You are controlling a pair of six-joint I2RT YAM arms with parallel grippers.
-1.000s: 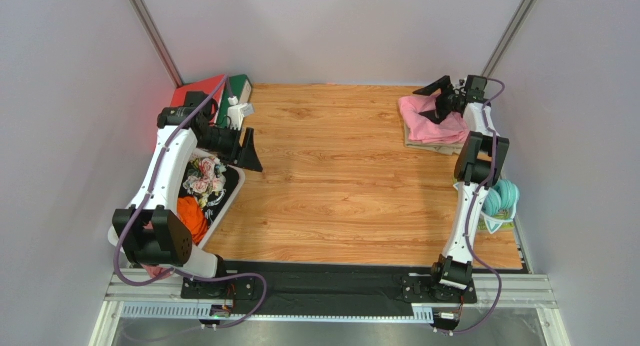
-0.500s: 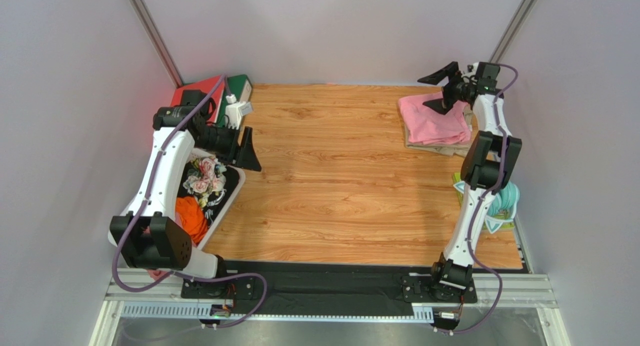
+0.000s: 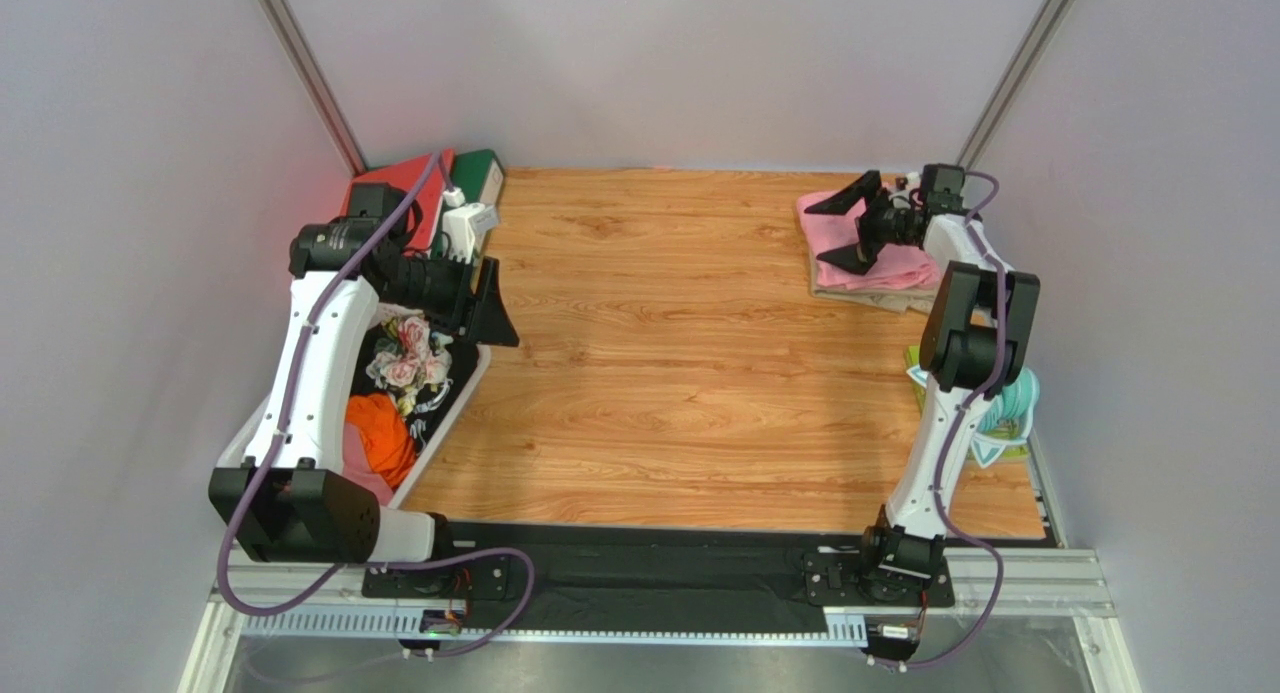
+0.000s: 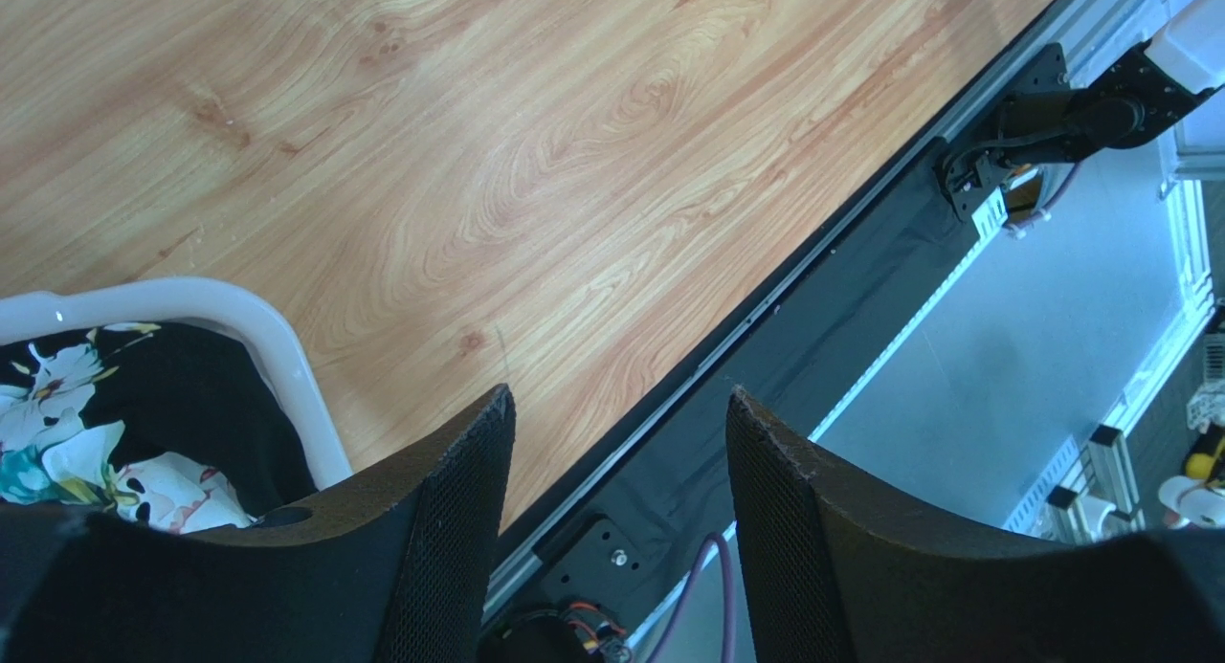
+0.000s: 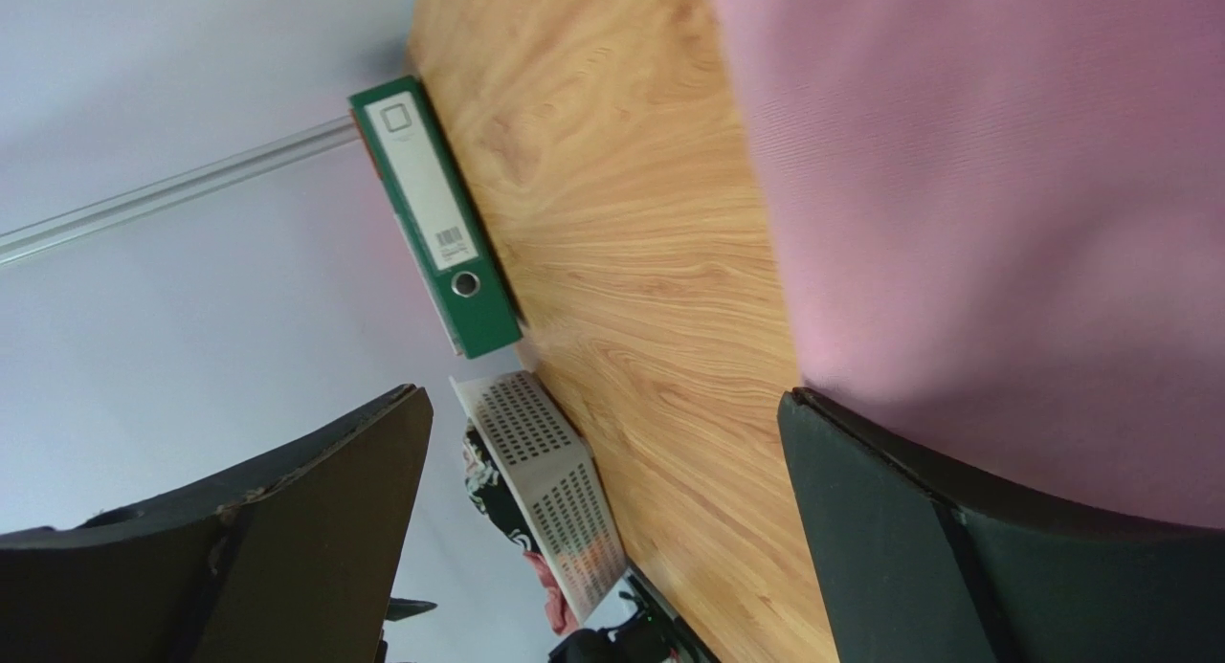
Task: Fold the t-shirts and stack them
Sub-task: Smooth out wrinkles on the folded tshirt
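The light pink t-shirt (image 3: pixel 902 266) lies folded at the far right corner of the wooden surface (image 3: pixel 676 363), on top of the khaki-beige t-shirt (image 3: pixel 864 294), whose edge shows beneath it along the near side. The right pincer (image 3: pixel 830 236) hangs over the pink one's left part with its fingers wide apart and nothing between them (in the wrist view one finger (image 5: pixel 892 520) sits right at the pink cloth, though whether it touches cannot be told). On the left, the left pincer (image 3: pixel 489 296) is apart too and holds nothing; it hovers by the far end of a white basket (image 3: pixel 436 438) of floral and orange cloth. A green binder (image 3: pixel 478 173) and a red folder (image 3: pixel 394 183) lie in the far left corner.
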